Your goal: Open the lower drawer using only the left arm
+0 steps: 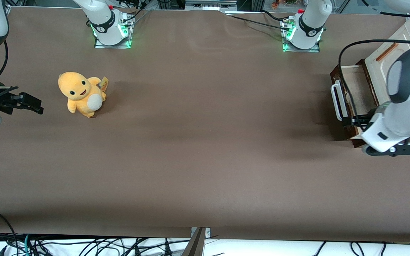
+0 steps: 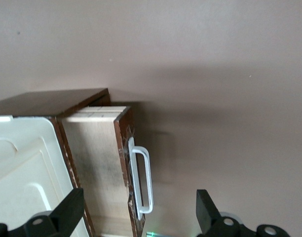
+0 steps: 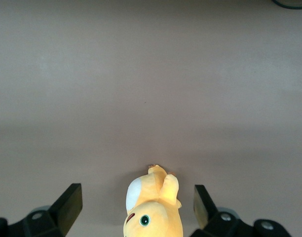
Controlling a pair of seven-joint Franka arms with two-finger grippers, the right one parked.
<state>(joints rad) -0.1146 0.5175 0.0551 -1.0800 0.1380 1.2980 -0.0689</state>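
Lower drawer [image 1: 354, 93]: shallow, with dark brown wooden front [image 2: 125, 163], long white bar handle [image 2: 142, 180] and pale light-wood inside [image 2: 94, 168]. Pulled partly out of the cabinet [image 1: 397, 46] at the working arm's end of the table [image 1: 198, 142]. Brown front worn and chipped along the edges; dark smudges on the pale floor. Cream panel [image 2: 20, 168] with a small orange-brown handle [image 1: 386, 52] just above the drawer on the same cabinet.

Left arm [image 1: 404, 103], glossy white with a dark inset, bent over the drawer, black cable [image 1: 343, 64] looping above. Gripper [image 2: 140, 217] well above the drawer front, wide open, holding nothing. One finger [image 2: 69, 212] over the cream panel and its brown edge, the second finger [image 2: 206, 212] over bare table outside the handle; the handle and brown front between the two, not touched by either.

Orange plush toy [image 1: 81, 94] well apart from the gripper, toward the parked arm's end of the table.
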